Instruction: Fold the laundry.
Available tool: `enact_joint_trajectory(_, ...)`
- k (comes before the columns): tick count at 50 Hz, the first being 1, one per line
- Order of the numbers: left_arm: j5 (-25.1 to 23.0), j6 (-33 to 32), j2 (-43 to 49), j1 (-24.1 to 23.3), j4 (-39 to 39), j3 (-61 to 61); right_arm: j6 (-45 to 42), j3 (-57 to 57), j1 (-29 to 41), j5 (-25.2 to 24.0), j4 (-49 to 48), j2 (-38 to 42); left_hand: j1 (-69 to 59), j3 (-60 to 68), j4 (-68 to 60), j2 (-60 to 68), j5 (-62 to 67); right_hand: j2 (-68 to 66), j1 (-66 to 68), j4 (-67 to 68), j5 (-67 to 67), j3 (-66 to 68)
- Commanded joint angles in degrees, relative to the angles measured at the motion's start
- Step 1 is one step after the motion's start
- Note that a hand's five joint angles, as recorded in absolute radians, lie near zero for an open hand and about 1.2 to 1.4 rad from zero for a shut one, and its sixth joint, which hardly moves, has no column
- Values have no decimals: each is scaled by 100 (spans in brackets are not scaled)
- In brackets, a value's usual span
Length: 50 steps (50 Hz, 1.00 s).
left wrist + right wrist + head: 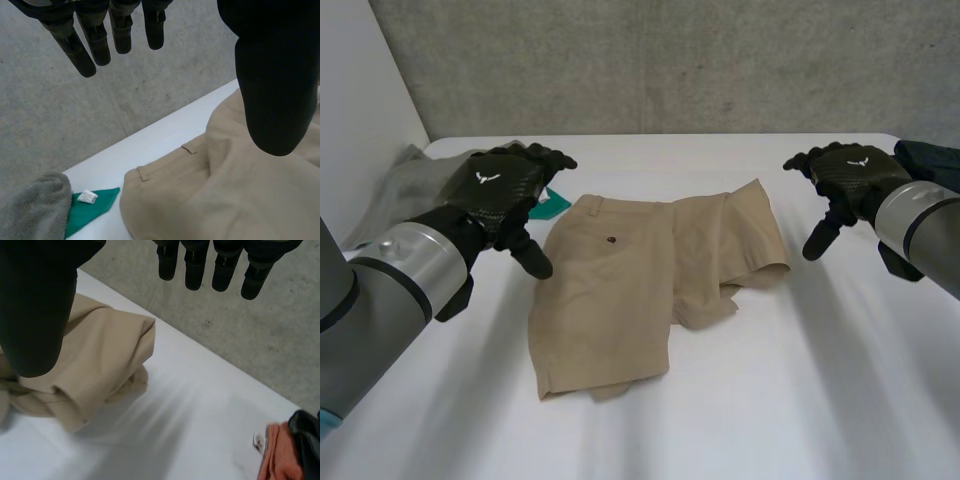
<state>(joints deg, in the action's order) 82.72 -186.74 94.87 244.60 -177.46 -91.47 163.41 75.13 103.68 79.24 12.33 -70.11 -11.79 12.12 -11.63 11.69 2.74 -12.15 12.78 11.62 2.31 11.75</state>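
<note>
Beige shorts [640, 275] lie loosely folded in the middle of the white table [800, 400], waistband toward the far left, one leg bunched over to the right. My left hand [500, 195] hovers open above the table just left of the waistband [165, 167]; its fingers [95, 40] are straight and apart from the thumb. My right hand [845, 180] hangs open to the right of the shorts, well off the cloth. From the right wrist, the bunched leg [100, 360] lies under the thumb [35, 305], with nothing held.
A grey towel [405, 185] and a green cloth [555, 203] lie at the table's far left, beside the left hand. A dark garment [930, 160] and an orange cloth [280, 460] sit at the far right edge. A concrete wall [670, 60] stands behind.
</note>
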Motion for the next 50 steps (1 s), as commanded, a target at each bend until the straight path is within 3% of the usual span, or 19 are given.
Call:
enact_joint_trajectory(1,86,32,303,-255,643,524,-897,-770,-462,-1094,-652,962,179,-212,163,-169,-274,215,-278,-162,-231,-175)
enact_joint_trajectory(4,279,6,891,-475,608,849,-1477,-1438,-568,-1324,-793,1639,179,-212,163,-169,-274,215,-278,-162,-231,-175)
enact_joint_trajectory(8,1006,-82,1760,-852,590,1402,-2023,-2639,-699,-1718,-767,2692,179,-212,163,-169,-274,215,-278,-162,-231,-175)
enact_joint_trajectory(15,2115,-302,3070,-1406,371,2298,-1962,-4153,-568,-2614,-591,4108,179,-212,163,-169,-274,215,-278,-162,-231,-175)
enact_joint_trajectory(24,2415,-372,4056,-1741,361,3038,-1866,-4437,-208,-2932,-644,4690,179,-212,163,-169,-274,215,-278,-162,-231,-175)
enact_joint_trajectory(25,2424,-381,4092,-1741,344,3064,-1822,-4410,-190,-2924,-679,4673,-524,491,-540,534,429,-317,254,370,301,358)
enact_joint_trajectory(28,2433,-504,4145,-1662,169,3275,-1375,-4147,-207,-2652,-942,4454,-6567,6534,-6583,6577,6472,-6763,6700,6816,6747,6804)
enact_joint_trajectory(34,2407,-715,3908,-1425,-122,3574,-961,-3313,-348,-2458,-785,3541,-6821,6788,-6837,6831,6726,-6785,6722,6838,6769,6825)
enact_joint_trajectory(41,1897,-1066,3758,-1003,-640,4496,-522,-1345,-76,-2265,-775,1599,-6821,6788,-6837,6831,6726,-6785,6722,6838,6769,6825)
enact_joint_trajectory(46,1625,-1277,4153,-695,-483,5287,189,-63,783,-1388,-1205,728,-6821,6788,-6837,6831,6726,-6785,6722,6838,6769,6825)
enact_joint_trajectory(50,1151,-1313,4714,-458,-167,5893,786,379,1644,-781,-1679,647,-6821,6788,-6837,6831,6726,-6785,6722,6838,6769,6825)
